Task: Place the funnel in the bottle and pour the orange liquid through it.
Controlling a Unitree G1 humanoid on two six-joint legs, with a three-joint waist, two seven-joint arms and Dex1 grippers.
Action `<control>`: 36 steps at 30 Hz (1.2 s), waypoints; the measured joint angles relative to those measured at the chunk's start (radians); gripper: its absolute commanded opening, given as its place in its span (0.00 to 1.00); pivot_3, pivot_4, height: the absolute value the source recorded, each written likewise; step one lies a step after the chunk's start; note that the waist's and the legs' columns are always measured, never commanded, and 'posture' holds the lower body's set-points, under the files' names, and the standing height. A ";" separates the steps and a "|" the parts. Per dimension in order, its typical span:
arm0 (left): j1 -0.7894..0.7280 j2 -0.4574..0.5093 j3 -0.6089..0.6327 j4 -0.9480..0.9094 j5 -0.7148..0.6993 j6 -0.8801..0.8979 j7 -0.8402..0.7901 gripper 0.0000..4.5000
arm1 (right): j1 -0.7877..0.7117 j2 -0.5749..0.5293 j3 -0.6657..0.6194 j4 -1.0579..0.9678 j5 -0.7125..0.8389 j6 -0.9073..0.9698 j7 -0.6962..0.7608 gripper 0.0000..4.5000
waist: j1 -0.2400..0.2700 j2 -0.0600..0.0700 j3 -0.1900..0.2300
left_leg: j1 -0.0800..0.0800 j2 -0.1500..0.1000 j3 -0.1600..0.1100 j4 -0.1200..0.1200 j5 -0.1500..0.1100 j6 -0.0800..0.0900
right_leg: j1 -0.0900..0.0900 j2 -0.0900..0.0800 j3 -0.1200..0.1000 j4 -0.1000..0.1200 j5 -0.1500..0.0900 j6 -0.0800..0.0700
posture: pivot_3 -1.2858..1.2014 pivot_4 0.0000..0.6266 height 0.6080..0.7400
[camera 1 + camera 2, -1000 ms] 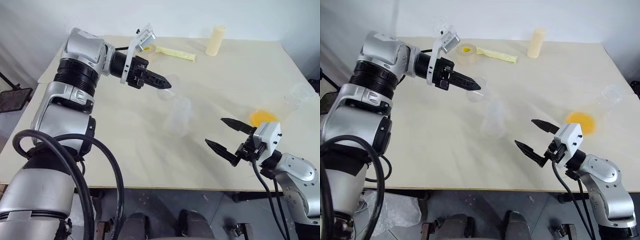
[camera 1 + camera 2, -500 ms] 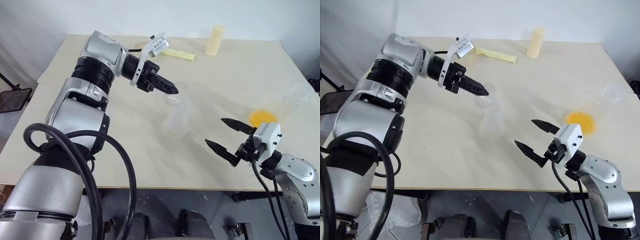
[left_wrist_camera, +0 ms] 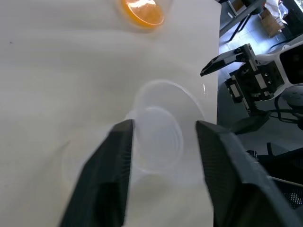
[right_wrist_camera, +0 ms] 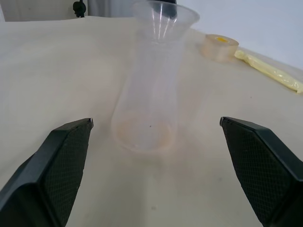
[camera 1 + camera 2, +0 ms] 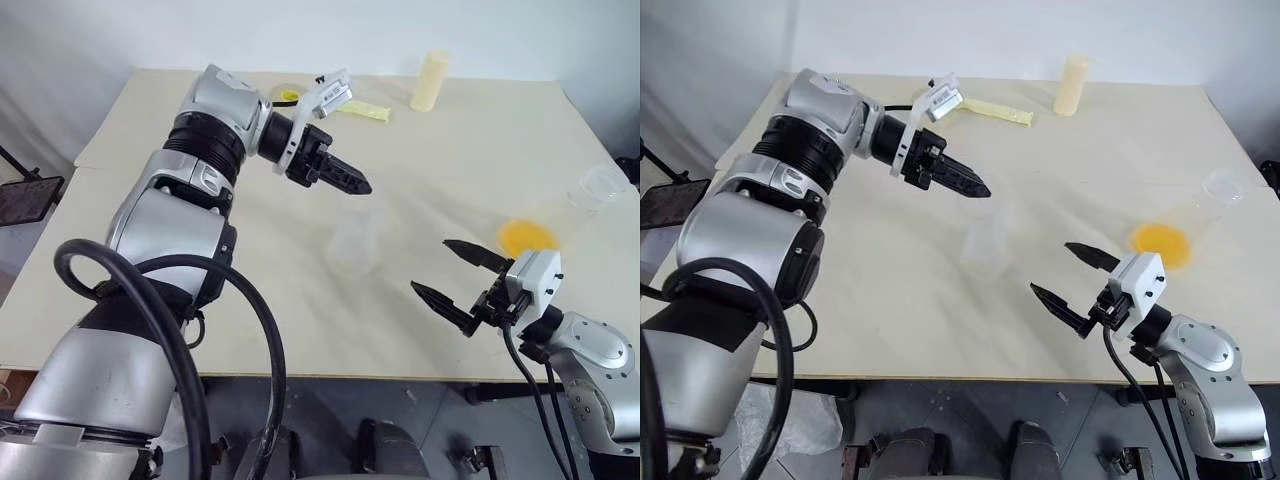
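The funnel [image 4: 164, 19] is clear and hard to make out; the right wrist view cuts off its rim, and its outline melts into the bottle [image 4: 150, 90]. From the head views the bottle [image 5: 355, 240] is a faint blur mid-counter. Near the counter's right edge, the clear cup [image 5: 600, 190] holding the orange liquid [image 5: 526, 236] is barely traceable. The tape roll [image 5: 287, 96] at the far edge is partly hidden behind the left arm.

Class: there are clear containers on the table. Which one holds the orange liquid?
The wide-mouthed cup at the table's right edge holds the orange liquid; the flask-shaped bottle mid-table, funnel in its neck, looks empty.
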 measured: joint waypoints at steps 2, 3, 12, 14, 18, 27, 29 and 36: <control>-0.001 0.000 0.009 0.001 0.004 -0.001 0.009 0.85 | -0.003 0.000 0.000 0.000 -0.001 -0.001 0.000 1.00 | 0.001 0.000 0.000 | 0.000 0.000 0.000 0.000 0.000 0.000 | 0.000 0.000 0.000 0.000 0.000 0.000 | 0.52 0.24 1.00; -0.001 0.000 0.018 0.001 0.006 -0.002 0.019 0.92 | -0.005 0.000 0.000 0.000 -0.002 -0.001 0.000 1.00 | 0.001 0.000 0.000 | 0.000 0.000 0.000 0.000 0.000 0.000 | 0.000 0.000 0.000 0.000 0.000 0.000 | 0.52 0.24 1.00; -0.022 0.068 0.108 0.001 0.001 0.000 0.091 1.00 | -0.006 -0.002 -0.019 0.002 -0.006 -0.001 -0.002 1.00 | -0.001 0.000 0.000 | 0.000 0.000 -0.001 0.000 0.000 0.000 | 0.000 0.000 0.000 0.000 0.000 0.000 | 0.52 0.24 1.00; -0.018 0.107 0.143 -0.003 -0.013 0.003 0.106 1.00 | 0.011 -0.005 -0.037 0.001 -0.007 -0.001 -0.007 1.00 | -0.001 0.000 0.000 | 0.000 0.000 -0.001 0.000 0.000 0.000 | 0.000 0.000 0.000 0.001 0.000 0.000 | 0.52 0.24 1.00; 0.080 0.189 0.230 -0.108 -0.064 -0.084 0.112 1.00 | 0.059 -0.006 -0.082 -0.023 -0.007 0.005 -0.032 1.00 | -0.001 0.000 0.000 | 0.001 0.001 -0.004 0.000 0.000 0.000 | 0.000 -0.001 0.000 0.003 0.000 0.000 | 0.52 0.24 1.00; 0.645 0.236 0.467 -0.670 -0.280 -0.225 0.186 1.00 | 0.205 0.014 -0.216 -0.057 -0.066 0.013 -0.153 1.00 | -0.001 0.001 0.000 | 0.001 0.001 -0.010 0.003 0.000 0.000 | 0.000 -0.001 0.002 0.005 0.000 0.000 | 0.52 0.24 1.00; 0.750 0.216 0.514 -0.778 -0.341 -0.297 0.181 1.00 | 0.225 0.035 -0.235 -0.059 -0.074 0.015 -0.188 1.00 | 0.001 0.001 0.000 | 0.001 0.001 -0.011 0.004 0.000 0.000 | 0.000 -0.001 0.002 0.006 0.000 0.000 | 0.52 0.24 1.00; 1.003 0.161 0.552 -0.949 -0.461 -0.553 0.099 1.00 | 0.240 0.131 -0.306 -0.082 -0.058 0.105 -0.363 1.00 | 0.003 0.001 -0.001 | 0.002 0.000 -0.010 0.006 0.000 0.000 | 0.002 -0.001 0.002 0.005 0.000 0.000 | 0.52 0.24 1.00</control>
